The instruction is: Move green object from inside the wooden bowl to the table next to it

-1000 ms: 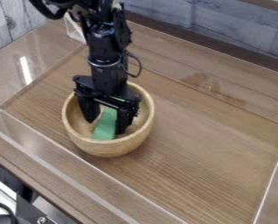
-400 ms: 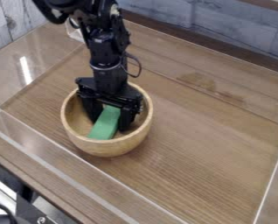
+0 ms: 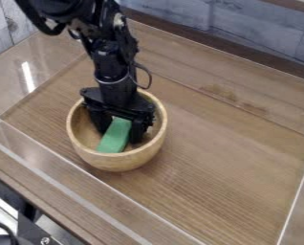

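A clear side panel (image 3: 299, 43) borders the far right edge of the work area. Soft overhead light produces a pale reflection toward the upper part of the brown surface. Dark cables (image 3: 21, 215) occupy the lower left corner, outside the work area.

1 bowl (image 3: 78, 145), wooden; 1 block (image 3: 115, 137), green, in bowl; 1 robot arm (image 3: 107, 55) w/ 1 gripper (image 3: 117, 113); 1 table (image 3: 225, 134), brown, under bowl.

Black cables (image 3: 17, 222) lie at the lower left, beside the table's edge.
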Motion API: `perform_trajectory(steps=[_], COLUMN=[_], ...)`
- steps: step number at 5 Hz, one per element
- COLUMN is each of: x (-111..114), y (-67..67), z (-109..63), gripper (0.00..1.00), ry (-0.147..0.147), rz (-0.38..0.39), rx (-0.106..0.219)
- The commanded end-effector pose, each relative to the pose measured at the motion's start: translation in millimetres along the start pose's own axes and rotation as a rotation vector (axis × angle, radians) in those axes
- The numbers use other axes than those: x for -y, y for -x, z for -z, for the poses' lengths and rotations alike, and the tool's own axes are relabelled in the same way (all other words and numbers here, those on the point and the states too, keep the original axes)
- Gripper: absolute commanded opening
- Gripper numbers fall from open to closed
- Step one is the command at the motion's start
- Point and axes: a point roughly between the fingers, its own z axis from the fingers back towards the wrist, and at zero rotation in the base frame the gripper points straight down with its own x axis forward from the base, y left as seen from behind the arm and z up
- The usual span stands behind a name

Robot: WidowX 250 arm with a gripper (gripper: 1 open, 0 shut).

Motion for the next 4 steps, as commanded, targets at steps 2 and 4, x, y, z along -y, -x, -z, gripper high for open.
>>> perform_trajectory(steps=[2, 4], x=[-13.6, -23.2], y=[2.1, -8.1], z=[-4.8, -0.6], gripper=[1.0, 1.0], ry=[-0.005, -0.015], rz=[-0.003, 0.0], rx=[-0.003, -0.007])
